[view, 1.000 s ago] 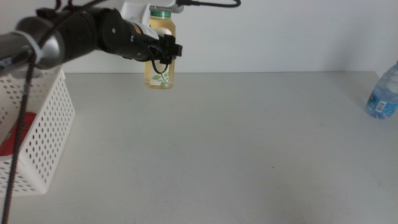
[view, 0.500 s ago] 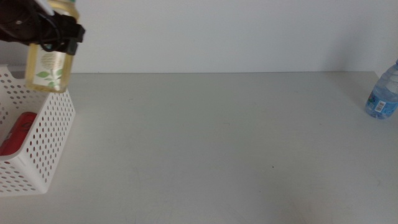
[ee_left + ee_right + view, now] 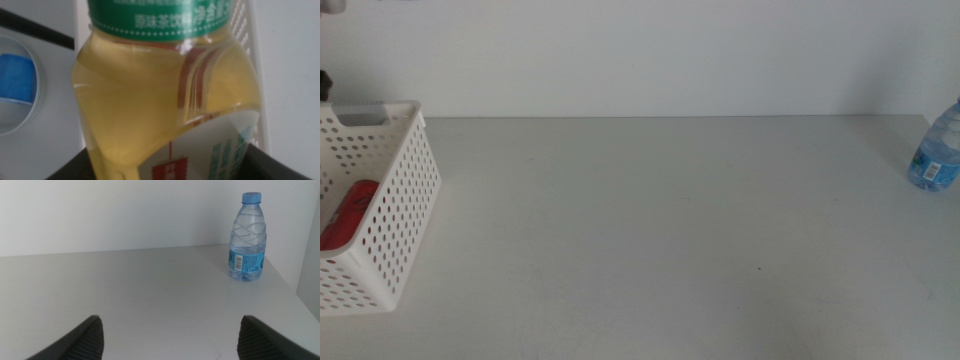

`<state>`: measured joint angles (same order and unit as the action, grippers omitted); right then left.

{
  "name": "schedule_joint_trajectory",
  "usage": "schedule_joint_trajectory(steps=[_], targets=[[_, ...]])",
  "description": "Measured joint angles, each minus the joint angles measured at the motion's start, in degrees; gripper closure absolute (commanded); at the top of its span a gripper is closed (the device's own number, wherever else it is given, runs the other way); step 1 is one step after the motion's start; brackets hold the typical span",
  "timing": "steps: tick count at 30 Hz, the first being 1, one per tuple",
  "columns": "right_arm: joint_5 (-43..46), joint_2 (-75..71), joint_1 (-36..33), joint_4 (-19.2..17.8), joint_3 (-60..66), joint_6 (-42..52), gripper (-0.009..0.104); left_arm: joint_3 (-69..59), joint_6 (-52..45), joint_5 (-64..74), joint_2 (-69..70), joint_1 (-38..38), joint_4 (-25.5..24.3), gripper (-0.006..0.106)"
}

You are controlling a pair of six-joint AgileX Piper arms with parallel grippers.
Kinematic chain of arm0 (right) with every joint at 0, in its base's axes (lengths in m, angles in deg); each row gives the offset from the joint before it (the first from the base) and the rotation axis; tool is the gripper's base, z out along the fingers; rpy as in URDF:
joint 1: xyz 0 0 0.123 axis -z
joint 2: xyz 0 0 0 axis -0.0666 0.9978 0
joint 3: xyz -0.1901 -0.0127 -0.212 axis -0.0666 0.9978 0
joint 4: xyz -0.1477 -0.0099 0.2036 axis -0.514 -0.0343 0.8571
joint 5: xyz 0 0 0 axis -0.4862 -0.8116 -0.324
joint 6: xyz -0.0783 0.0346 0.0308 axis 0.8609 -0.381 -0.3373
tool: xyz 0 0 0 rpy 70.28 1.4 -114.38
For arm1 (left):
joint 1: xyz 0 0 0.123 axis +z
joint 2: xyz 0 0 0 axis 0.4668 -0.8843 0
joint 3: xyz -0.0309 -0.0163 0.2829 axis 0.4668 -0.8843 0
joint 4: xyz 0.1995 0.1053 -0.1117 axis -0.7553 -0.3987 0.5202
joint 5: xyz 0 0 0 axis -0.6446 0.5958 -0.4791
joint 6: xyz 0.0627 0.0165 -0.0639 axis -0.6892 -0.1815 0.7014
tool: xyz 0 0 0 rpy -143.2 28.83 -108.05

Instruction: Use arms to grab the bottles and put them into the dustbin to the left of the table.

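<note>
One tea bottle (image 3: 165, 95) sits clamped in the left gripper (image 3: 165, 167), filling its wrist view. Next, I judge, comes release over the dustbin (image 3: 395, 200) at middle-view left. The right gripper (image 3: 167, 332) waits spread wide and empty, with the water bottle (image 3: 248, 237) at upper right.

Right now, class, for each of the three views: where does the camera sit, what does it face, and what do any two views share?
Middle view: above, looking forward and down at the table, the dustbin holding a red can; no arm visible.
Left wrist view: on the left arm, filled by the tea bottle held in the left tool, over the dustbin.
Right wrist view: low over the table, right tool open, facing the water bottle.
Shared: the water bottle, also in the middle view.
</note>
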<state>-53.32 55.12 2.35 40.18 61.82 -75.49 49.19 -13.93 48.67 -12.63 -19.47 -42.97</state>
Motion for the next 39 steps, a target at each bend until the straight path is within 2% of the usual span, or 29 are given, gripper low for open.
schedule_joint_trajectory(steps=[7,16,19,28,34,39], targets=[[0.00,0.00,0.00,0.00,0.00,0.00,0.020,-1.20,-3.73,2.54,-4.33,4.83,3.04,0.102],[0.00,0.00,0.00,0.00,0.00,0.00,0.020,-2.70,-4.83,2.24,-14.00,5.10,7.43,0.099],[0.00,0.00,0.00,0.00,0.00,0.00,0.020,-2.70,-4.83,1.90,-15.61,5.10,8.19,0.088],[0.00,0.00,0.00,0.00,0.00,0.00,0.020,-2.70,-5.96,1.72,-16.73,5.10,9.20,0.007],[0.00,0.00,0.00,0.00,0.00,0.00,0.020,-1.54,-5.61,2.87,-15.68,5.05,8.84,0.007],[0.00,0.00,0.00,0.00,0.00,0.04,0.020,-0.39,-3.46,4.71,-12.65,4.85,11.21,0.007]])
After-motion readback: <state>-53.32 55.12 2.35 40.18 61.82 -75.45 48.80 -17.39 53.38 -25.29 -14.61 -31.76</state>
